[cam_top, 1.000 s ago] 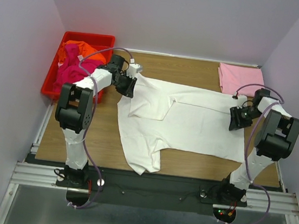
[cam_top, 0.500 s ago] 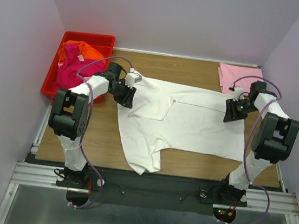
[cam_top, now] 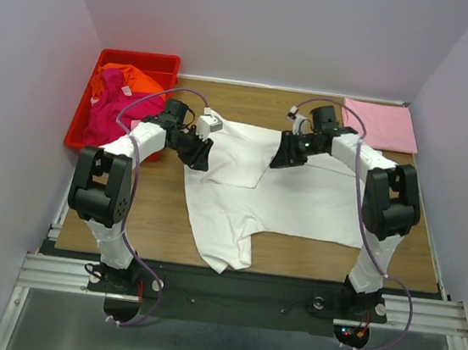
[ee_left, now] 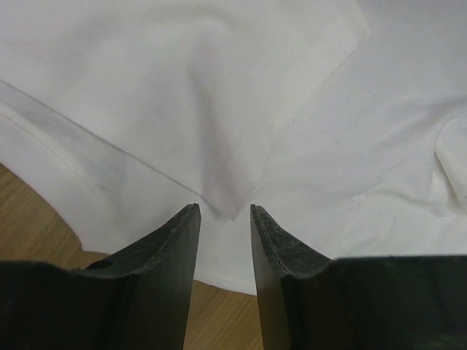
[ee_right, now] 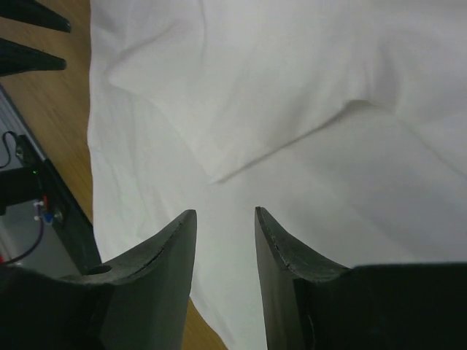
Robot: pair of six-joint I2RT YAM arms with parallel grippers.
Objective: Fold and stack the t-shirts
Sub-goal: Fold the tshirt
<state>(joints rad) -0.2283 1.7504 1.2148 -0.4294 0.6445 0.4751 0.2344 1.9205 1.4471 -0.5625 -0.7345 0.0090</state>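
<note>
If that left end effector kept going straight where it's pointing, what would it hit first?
Most likely the white t-shirt: the corner of its folded-over flap lies right ahead of the left end effector, though depth is unclear.

We are looking into a robotics lab test cell, not a home or a shop. Two robot arms, the left arm (cam_top: 100, 188) and the right arm (cam_top: 389, 202), are sitting bolted to a dark base plate (cam_top: 236, 299) on aluminium extrusion rails (cam_top: 56, 271) at the near edge of a wooden table (cam_top: 156, 217). Plain pale partition walls (cam_top: 24, 72) are boxing the table in on three sides. Purple cables (cam_top: 169, 92) are looping loose off the arms, and small status lights (cam_top: 350, 332) are glowing by the right base.
</note>
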